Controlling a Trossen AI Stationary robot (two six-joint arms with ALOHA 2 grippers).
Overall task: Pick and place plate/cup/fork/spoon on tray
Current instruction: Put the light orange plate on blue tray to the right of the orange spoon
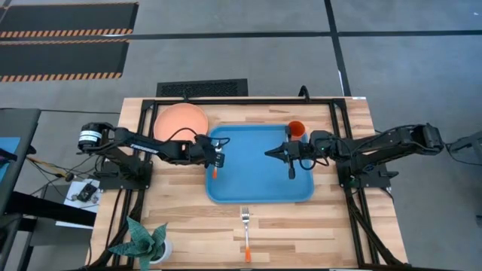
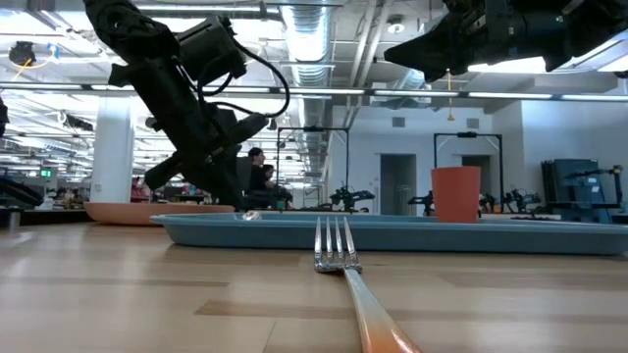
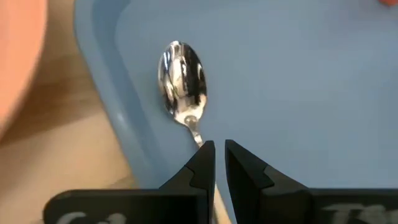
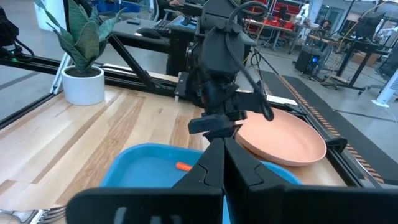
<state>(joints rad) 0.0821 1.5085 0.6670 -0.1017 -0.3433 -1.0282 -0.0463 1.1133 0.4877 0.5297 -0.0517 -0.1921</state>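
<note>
Fork (image 1: 245,226) is lying on the tabletop (image 1: 181,218), just outside the near rim of the tray (image 1: 260,192). Left gripper (image 1: 218,156) is clamping its jaws on the spoon (image 3: 181,81) handle at the tray's left edge. Right gripper (image 1: 271,153) is hovering over tray, jaws together. Cup (image 1: 297,129) is sitting in tray's far right corner; plate (image 1: 181,120) is resting on tabletop beyond, far left.

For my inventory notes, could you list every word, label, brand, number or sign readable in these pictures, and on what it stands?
None is readable.
Left claw: pale marks on its mount, cut off, unreadable.
Tray, plate, cup, fork, spoon: no text.
</note>
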